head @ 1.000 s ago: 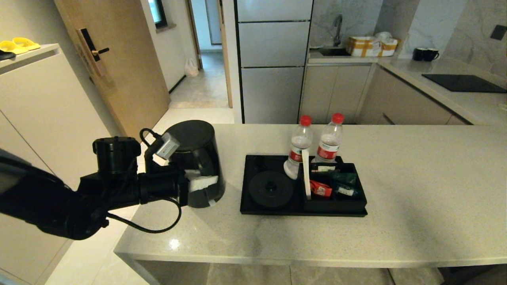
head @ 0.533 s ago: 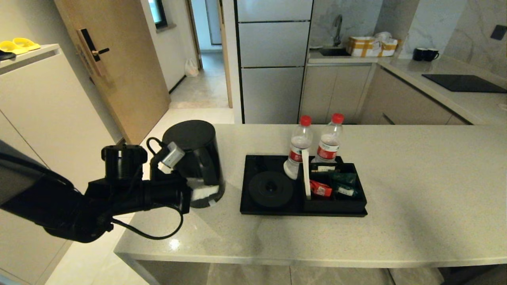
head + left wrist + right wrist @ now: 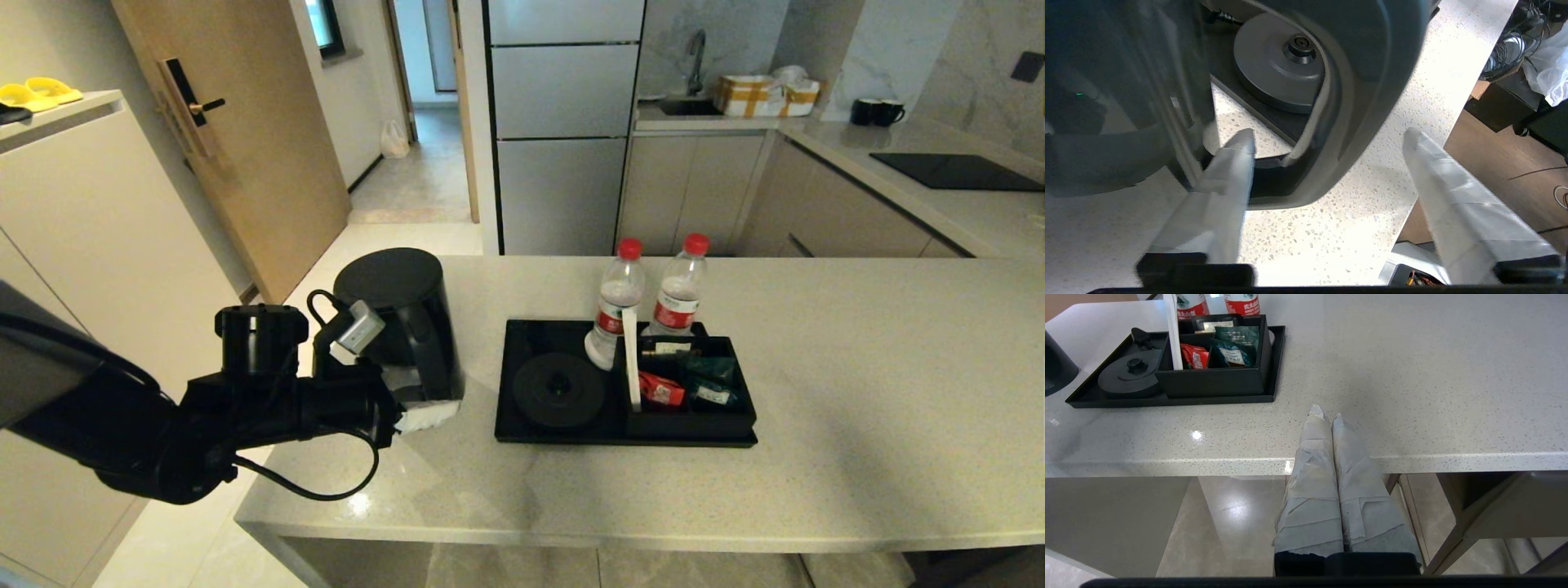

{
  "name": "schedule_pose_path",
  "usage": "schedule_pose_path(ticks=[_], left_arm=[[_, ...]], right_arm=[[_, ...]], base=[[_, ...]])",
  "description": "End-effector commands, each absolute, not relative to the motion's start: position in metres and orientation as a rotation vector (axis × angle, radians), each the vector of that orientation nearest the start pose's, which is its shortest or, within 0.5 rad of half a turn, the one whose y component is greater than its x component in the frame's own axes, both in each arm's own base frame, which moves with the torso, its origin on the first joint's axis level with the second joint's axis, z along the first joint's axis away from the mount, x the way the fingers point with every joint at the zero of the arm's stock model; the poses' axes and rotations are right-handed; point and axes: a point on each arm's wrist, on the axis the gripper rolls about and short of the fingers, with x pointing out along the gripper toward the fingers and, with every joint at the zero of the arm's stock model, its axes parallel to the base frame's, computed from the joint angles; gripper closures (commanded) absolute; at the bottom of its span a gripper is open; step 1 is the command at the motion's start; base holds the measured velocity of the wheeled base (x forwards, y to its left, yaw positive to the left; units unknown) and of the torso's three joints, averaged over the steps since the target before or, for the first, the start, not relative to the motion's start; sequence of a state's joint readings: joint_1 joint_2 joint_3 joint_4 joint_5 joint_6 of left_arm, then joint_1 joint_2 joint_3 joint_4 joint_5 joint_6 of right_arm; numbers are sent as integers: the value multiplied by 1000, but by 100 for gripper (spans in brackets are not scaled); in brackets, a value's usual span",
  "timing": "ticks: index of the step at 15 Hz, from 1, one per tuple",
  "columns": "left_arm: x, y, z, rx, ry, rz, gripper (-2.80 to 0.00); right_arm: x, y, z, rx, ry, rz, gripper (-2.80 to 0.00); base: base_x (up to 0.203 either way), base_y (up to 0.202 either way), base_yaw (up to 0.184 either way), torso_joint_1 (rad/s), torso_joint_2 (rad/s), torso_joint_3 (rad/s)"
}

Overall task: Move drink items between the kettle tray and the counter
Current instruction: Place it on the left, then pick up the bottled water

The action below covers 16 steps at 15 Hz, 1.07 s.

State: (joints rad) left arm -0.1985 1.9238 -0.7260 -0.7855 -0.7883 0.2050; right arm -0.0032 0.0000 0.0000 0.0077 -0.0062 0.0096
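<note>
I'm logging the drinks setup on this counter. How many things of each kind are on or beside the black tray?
Kettle: 1
Water bottles: 2
Kettle base: 1
Red sachet: 1
Green sachets: 2 clearly seen; more may be hidden
Total: 7

Left arm: extended level from the near left.
Left gripper: fingers spread wide.
Right gripper: fingers pressed together, parked.

The right gripper hangs with fingers pressed together at the worktop edge, well apart from the kettle tray.
</note>
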Motion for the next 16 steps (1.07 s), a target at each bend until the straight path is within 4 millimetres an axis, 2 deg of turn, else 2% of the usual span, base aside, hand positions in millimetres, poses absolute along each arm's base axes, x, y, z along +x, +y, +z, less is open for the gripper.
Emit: schedule_pose_path(ticks=[1,5,9,12,16], left_arm=[[314,-79,108,65,301,-1013,-280],[305,-74,110,67,298,-996,-280],[299,-53,118,62,282,-933,-280],[291,-43,129,62,258,-900,-280],[265,-23,152,66,206,-827,-280]], right_arm=[[-23,0,75,9,6,-9,0],[-23,0,75,9,6,-9,0],[-23,0,75,9,6,-9,0],[-23,0,75,9,6,-9,0],[-23,0,75,9,6,-9,0]], base=[[0,0,0,0,0,0],[0,0,0,0,0,0],[0,0,0,0,0,0],[0,0,0,0,0,0],[0,0,0,0,0,0]])
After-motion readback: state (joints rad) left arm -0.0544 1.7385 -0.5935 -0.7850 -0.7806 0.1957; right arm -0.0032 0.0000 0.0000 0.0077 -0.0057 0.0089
